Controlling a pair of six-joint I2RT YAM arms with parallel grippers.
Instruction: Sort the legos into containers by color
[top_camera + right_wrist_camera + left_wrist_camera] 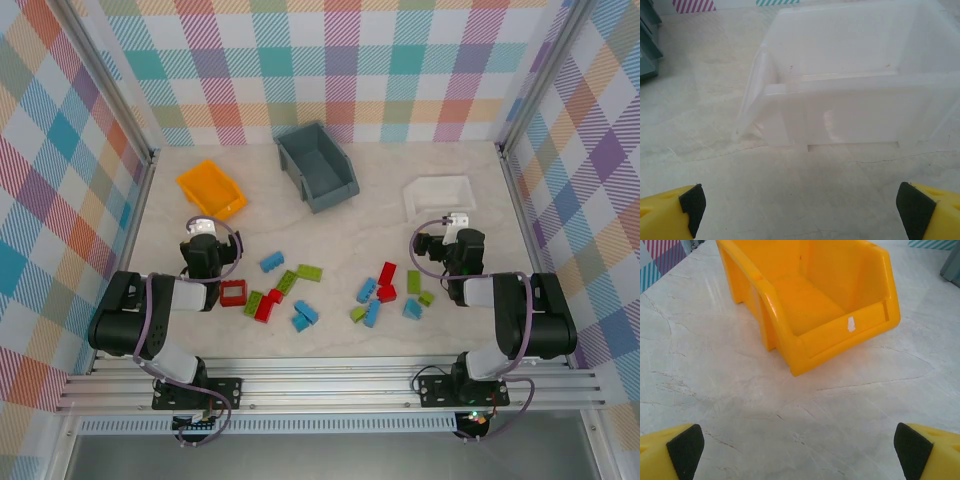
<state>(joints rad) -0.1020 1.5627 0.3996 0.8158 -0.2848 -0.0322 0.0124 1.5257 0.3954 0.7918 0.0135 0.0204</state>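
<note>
as the left gripper [800, 452] hangs low over the marble table [715, 390], its yellow fingers [685, 447] with their black pads sit in the two bottom corners of the left wrist view, spread wide apart and holding nothing. straight ahead of it, in the upper middle of that view, stands the orange-yellow container [840, 335], its low front wall facing the gripper, empty inside. the right gripper [800, 210] looks much the same, jaws wide apart with bare table between them. just beyond it the white container [855, 115] takes the upper right of the right wrist view, empty as well.

from above, the grey-blue container [316, 163] sits at the upper middle of the frame, turned at an angle, between the other two and further back. the legos [305, 315] all lie on the table in the lower middle of the frame, between the two arms, in two loose clusters of blue, green and red. the red square frame [232, 292] lies at the left end, nearest the left arm.
</note>
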